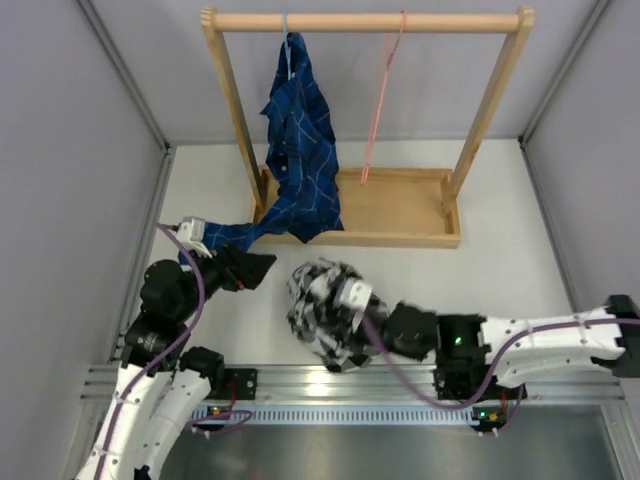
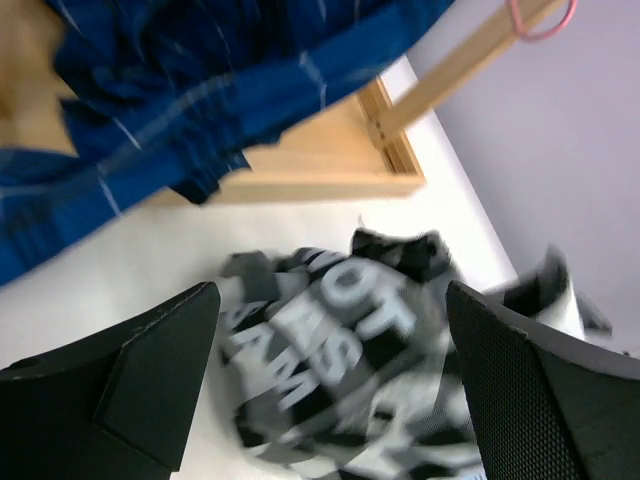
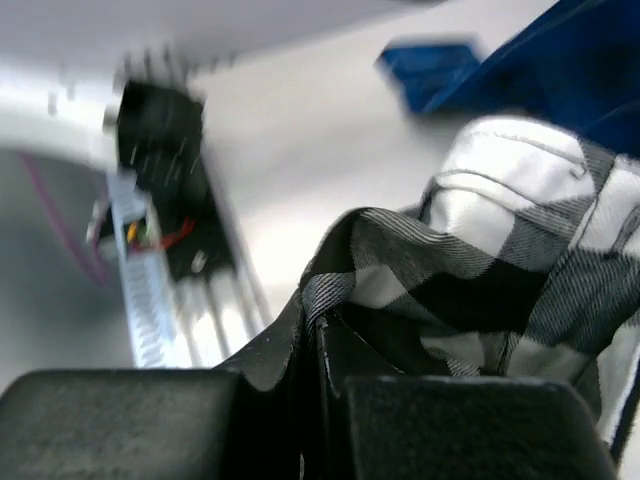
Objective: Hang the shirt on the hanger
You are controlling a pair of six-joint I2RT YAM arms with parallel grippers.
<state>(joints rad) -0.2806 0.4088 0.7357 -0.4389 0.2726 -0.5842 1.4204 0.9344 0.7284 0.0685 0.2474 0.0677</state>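
Top view: the shirt is a crumpled black-and-white check bundle held up over the table, just toward 6 o'clock from centre and well apart from the hanger. The pink wire hanger hangs bare from the rod of the wooden rack at about 12 to 1 o'clock. The right gripper comes in from 3 o'clock and holds the bundle. In the right wrist view its fingers are pressed together with a fold of check cloth pinched in the seam between them. The left gripper is at 9 o'clock of the shirt, pointing toward it, not touching. The left wrist view is blurred but shows the jaws spread wide with nothing between them, and the shirt's pale lettering faces up beyond them. A blue shirt hangs at 11 o'clock on the rack, its tail trailing down onto the table beside the left gripper.
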